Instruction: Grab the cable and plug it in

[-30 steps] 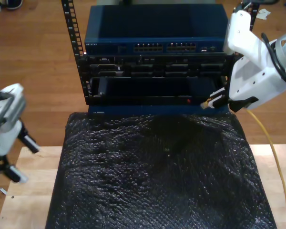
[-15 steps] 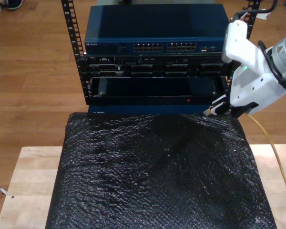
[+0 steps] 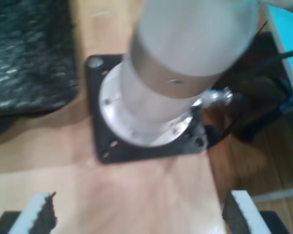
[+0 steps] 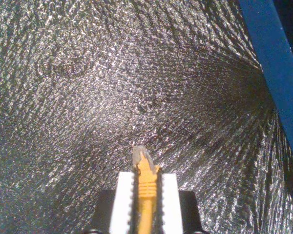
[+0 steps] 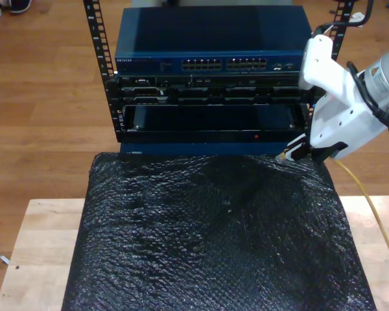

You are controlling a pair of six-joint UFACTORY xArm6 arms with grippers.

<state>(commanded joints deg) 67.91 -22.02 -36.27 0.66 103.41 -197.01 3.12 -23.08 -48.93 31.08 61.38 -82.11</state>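
your second hand (image 4: pixel 145 192) is pinched on the cable (image 4: pixel 145 185), with the clear plug (image 4: pixel 139 155) poking out just past the white pads (image 4: pixel 123 200). in the exterior view that hand (image 5: pixel 297 150) sits at the view's right, just over the far right corner of the black mat (image 5: pixel 214 240), and the yellow cord (image 5: pixel 376 220) trails down behind it along the view's right edge.

two things have changed over the last second. the arm carrying the cable has dropped a little and drawn towards the mat, so the plug now hangs below and to the right of the rack front rather than level with the lower bay. and the other arm, which a second ago stood at the exterior view's left edge over the tabletop (image 5: pixel 42 246), has gone from that spot. your first hand (image 3: pixel 136 217) now looks down at a round arm base (image 3: pixel 146 112) bolted on a black plate, its pads (image 3: pixel 39 217) spread wide with nothing between them.

what this means for you: the grab looks done and the plug-in is not. the rows of ports on the blue switch (image 5: pixel 211 45) are higher and well to the left of the plug in the exterior view, so i judge you will need to lift and swing the plug in, then line it up squarely before pushing.
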